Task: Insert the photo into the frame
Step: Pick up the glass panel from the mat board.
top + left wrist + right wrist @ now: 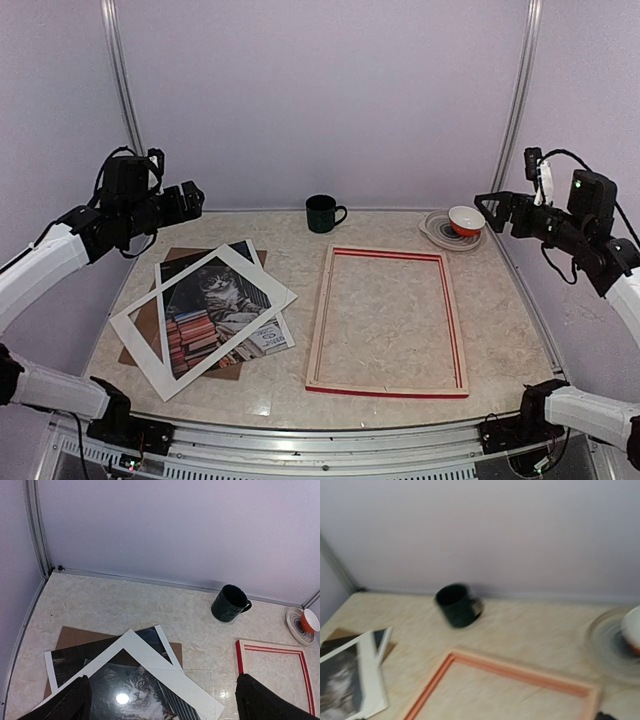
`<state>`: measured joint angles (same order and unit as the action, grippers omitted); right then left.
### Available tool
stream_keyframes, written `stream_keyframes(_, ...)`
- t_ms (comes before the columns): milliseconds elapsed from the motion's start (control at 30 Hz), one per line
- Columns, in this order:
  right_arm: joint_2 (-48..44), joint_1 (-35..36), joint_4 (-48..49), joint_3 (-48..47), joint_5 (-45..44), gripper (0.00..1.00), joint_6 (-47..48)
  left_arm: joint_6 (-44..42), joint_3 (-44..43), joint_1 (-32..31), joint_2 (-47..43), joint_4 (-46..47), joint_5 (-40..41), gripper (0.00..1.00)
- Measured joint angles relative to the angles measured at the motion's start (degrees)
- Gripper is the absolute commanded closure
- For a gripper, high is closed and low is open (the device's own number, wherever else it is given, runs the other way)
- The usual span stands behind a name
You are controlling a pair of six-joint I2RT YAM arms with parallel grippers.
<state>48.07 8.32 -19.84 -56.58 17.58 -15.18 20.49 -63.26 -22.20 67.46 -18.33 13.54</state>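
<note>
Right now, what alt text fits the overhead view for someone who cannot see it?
An empty red-edged frame lies on a marbled table beside a cat photo under a white mat on brown board. A dark mug and a plate holding a bowl sit behind; at the sides hover the left tool and right tool, both open.

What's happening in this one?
Nothing is being handled yet. The left arm and right arm are raised at either side of the table, jaws open and empty. The photo lies on the left, on a brown board, with a white mat skewed on top of it. The frame lies flat and empty to its right, apart from the pile.
</note>
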Motion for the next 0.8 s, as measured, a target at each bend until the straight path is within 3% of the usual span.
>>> stream_keyframes(167,5.53,0.13,2.64,2.29,4.81,0.01,-4.33,0.28,-0.96,-0.11,4.35,-2.64,1.95,0.01)
stream_keyframes(500,18.4,4.2,8.35,3.28,0.55,0.01,-17.68,4.15,-7.56,6.32,14.99,-4.48,-2.16,0.01)
stream_keyframes(667,22.97,4.59,19.85,8.85,8.44,0.01,-24.57,5.14,-8.48,7.76,18.67,-4.44,-2.27,0.01)
stream_keyframes(800,30.8,7.26,21.57,5.49,12.02,0.01,-24.98,5.27,-9.42,7.74,22.29,-4.63,-2.16,0.01)
